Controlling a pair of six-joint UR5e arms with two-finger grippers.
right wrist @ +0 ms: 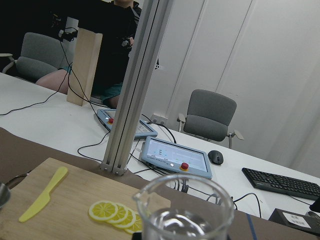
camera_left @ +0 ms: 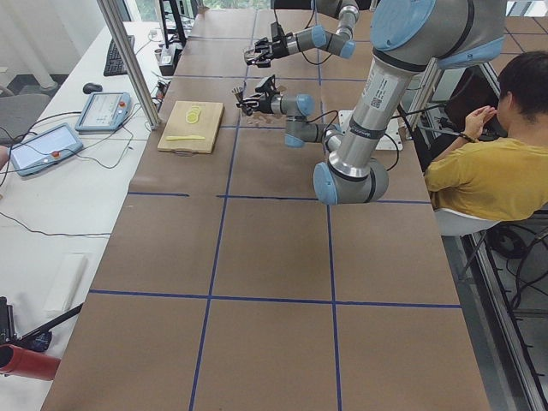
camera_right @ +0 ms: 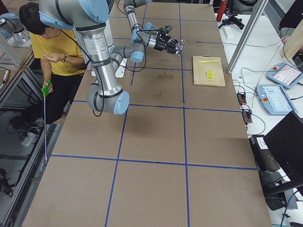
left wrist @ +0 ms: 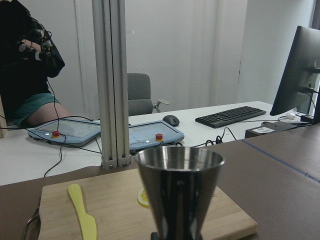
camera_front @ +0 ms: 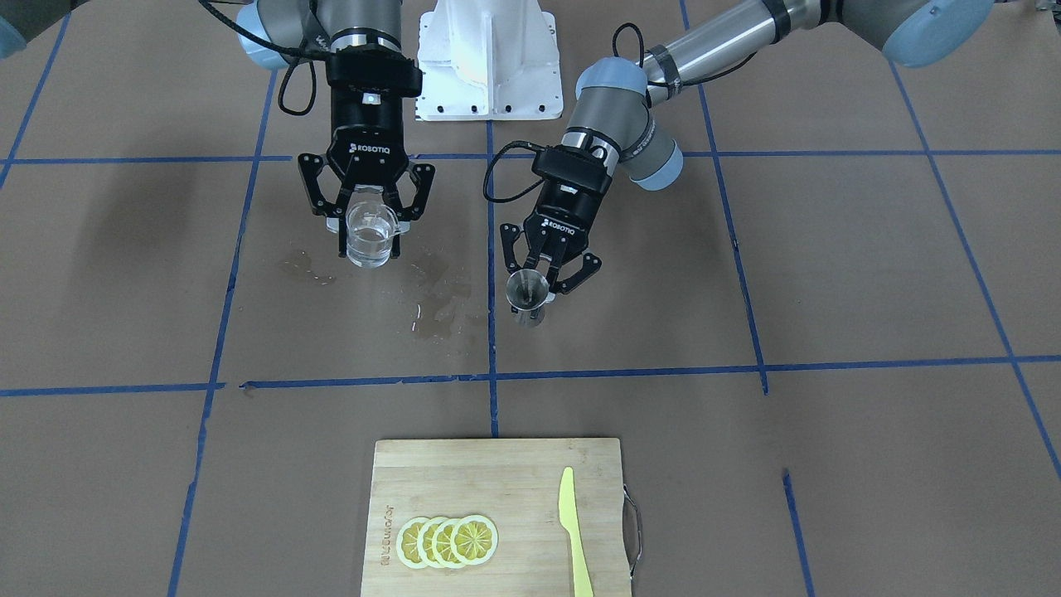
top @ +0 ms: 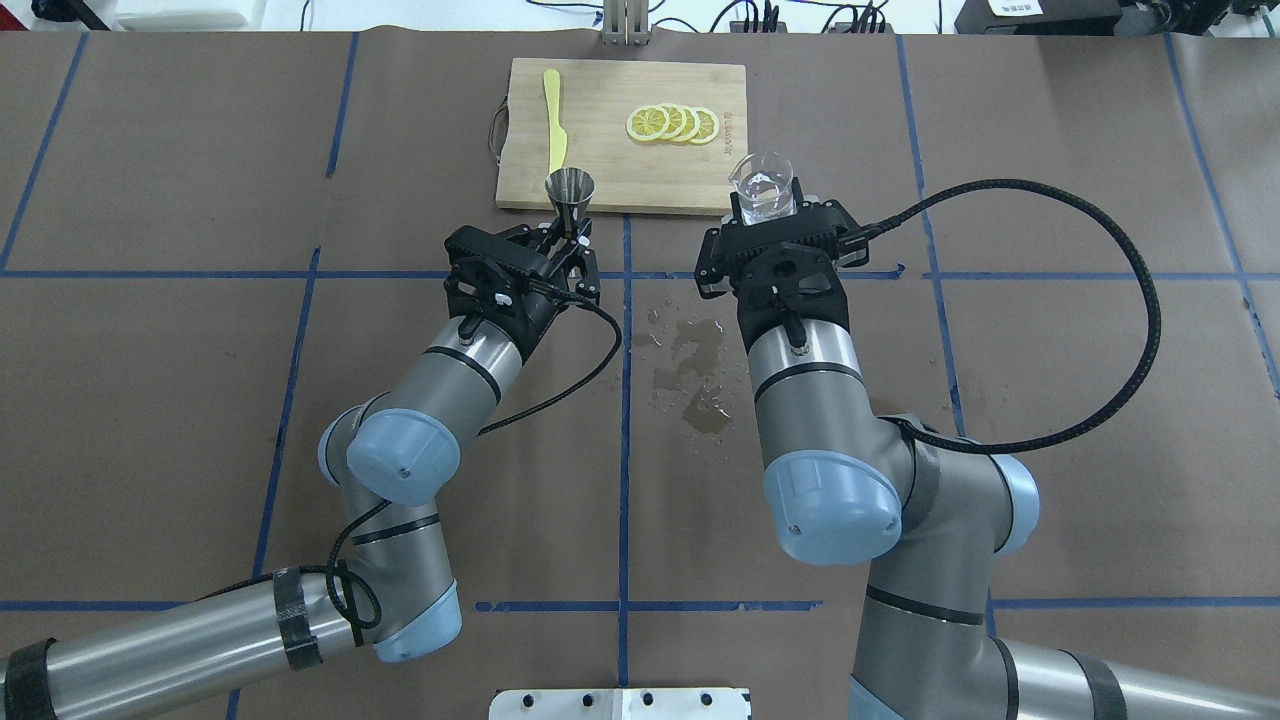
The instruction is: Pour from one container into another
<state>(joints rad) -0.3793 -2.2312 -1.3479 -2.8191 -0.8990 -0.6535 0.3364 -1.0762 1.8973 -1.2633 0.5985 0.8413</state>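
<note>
The clear glass tumbler (camera_front: 370,233) has a small spout and clear liquid in it. It stands upright between the fingers of my right gripper (camera_front: 370,242), which is shut on it. It also shows as the tumbler (top: 765,185) in the overhead view and the tumbler (right wrist: 185,210) in the right wrist view. The steel jigger (camera_front: 527,292) is upright with its wide cup on top, and my left gripper (camera_front: 539,278) is shut on its narrow waist. The jigger (top: 568,190) is lower than the tumbler and well apart from it. The jigger (left wrist: 179,187) fills the lower left wrist view.
A wooden cutting board (top: 600,170) lies just beyond both grippers, with lemon slices (top: 672,123) and a yellow knife (top: 555,120) on it. A wet spill (top: 695,370) marks the brown table between the arms. A seated person (camera_left: 492,158) is beside the robot.
</note>
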